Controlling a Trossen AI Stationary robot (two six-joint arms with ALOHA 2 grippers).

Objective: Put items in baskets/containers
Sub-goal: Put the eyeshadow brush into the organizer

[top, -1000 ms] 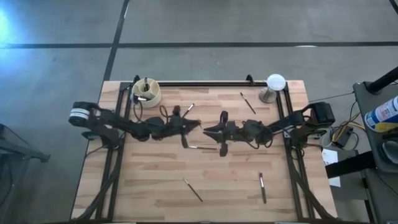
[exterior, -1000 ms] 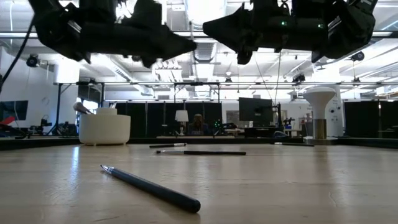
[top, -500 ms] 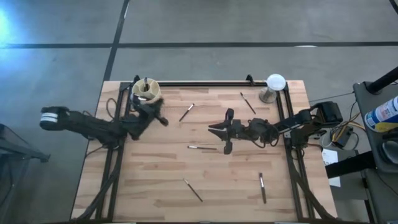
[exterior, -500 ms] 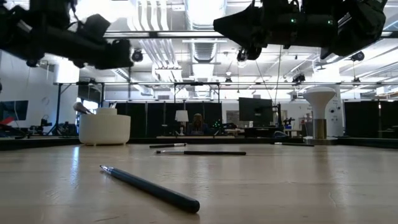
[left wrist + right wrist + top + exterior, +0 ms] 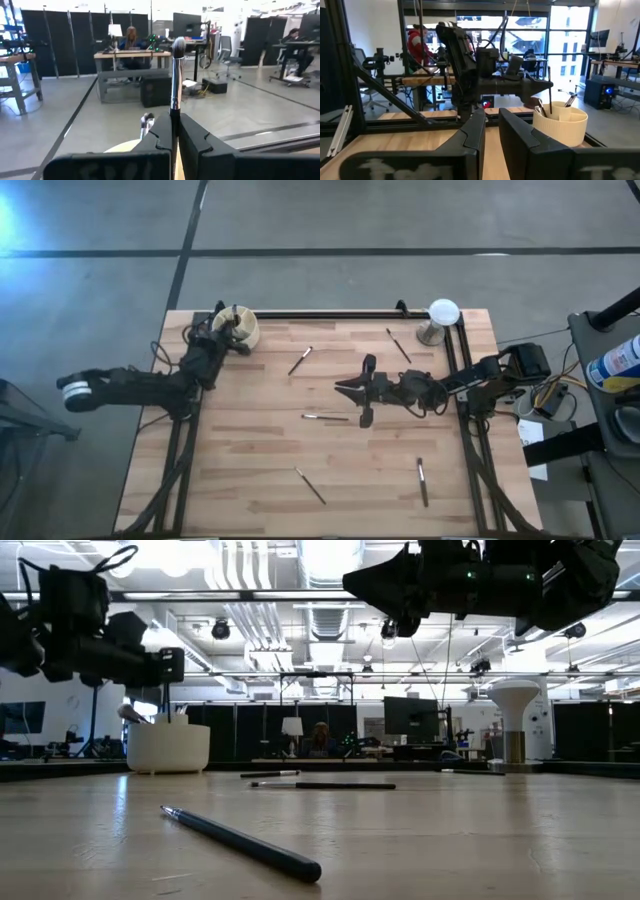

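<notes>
The cream cup [image 5: 243, 332] stands at the table's far left corner with several brushes in it; it also shows in the low view [image 5: 168, 747]. My left gripper [image 5: 228, 340] is level beside the cup, shut on a thin brush [image 5: 175, 85] that stands upright over the cup's rim. My right gripper [image 5: 340, 388] hovers over the table's middle, slightly open and holding nothing. Several brushes lie flat on the wood: one near the far middle [image 5: 300, 360], one far right [image 5: 398, 345], one at the centre [image 5: 325, 417] and two near the front [image 5: 310, 486], [image 5: 422, 482]. My left gripper pinches the brush by its dark handle [image 5: 173, 119], just below the silver ferrule, between its two fingers. The fingers lie nearly level, coming from the table's left and near side, across the brush. The brush is lifted clear and upright, head [image 5: 177, 46] up, lower end [image 5: 167, 705] at the cup's rim.
A white dome on a metal stand [image 5: 442, 312] is at the far right corner. Black frame rails run along the left, right and far edges [image 5: 330, 313]. Bare wood lies between the scattered brushes. People and desks show in the room beyond the table.
My left gripper, carrying the brush, has drawn back from the table's middle toward the far left corner and now stands beside the cup. The brush has gone with it, held clear of the table.
</notes>
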